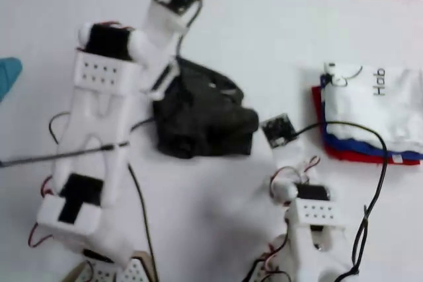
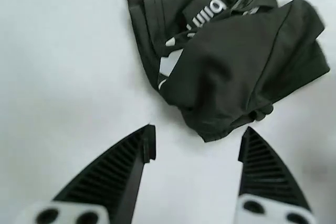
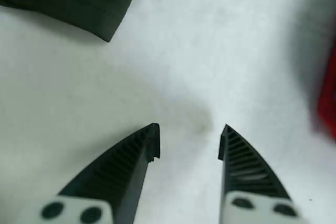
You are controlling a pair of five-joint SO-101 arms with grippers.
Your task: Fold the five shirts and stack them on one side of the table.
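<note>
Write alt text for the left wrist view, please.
A crumpled black shirt lies on the white table with white print showing. The left gripper is open and empty, its fingertips at the shirt's nearest edge.

The black shirt [image 2: 236, 61] bore white lettering [image 2: 207, 17], the white shirt [image 1: 377, 113] dark lettering [image 1: 378, 81]; neither could be read whole.

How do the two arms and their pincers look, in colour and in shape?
The left arm and right arm are white shells with black motor blocks and thin red and black cables. The left pincer and right pincer have black, ribbed, pointed fingers on white bases.
</note>
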